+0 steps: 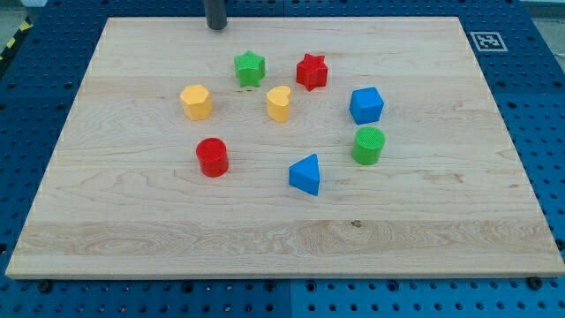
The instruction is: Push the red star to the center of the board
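In the camera view, you have my tip (pixel 216 26) resting near the top edge of the wooden board (pixel 132 221), which lies on the blue pegboard desk (pixel 547 106). There are no jaws on this arm, only the dark rod, so nothing is held and no opening can be reported.

The red star (pixel 312 71) sits below my tip and to its right, well apart from it. Between them, just below and slightly right of my tip, stands the green star (pixel 250 68), beside the red star on its left and not touching it.

Further below my tip you see the yellow heart-like block (pixel 279 103), with the yellow hexagonal block (pixel 196 102) to its left. Right of the red star and a little lower is the blue block (pixel 366 105), its exact shape hard to tell, and the green cylinder (pixel 368 145) stands just under it. The red cylinder (pixel 212 156) and the blue triangle (pixel 305 174) lie farthest below my tip.
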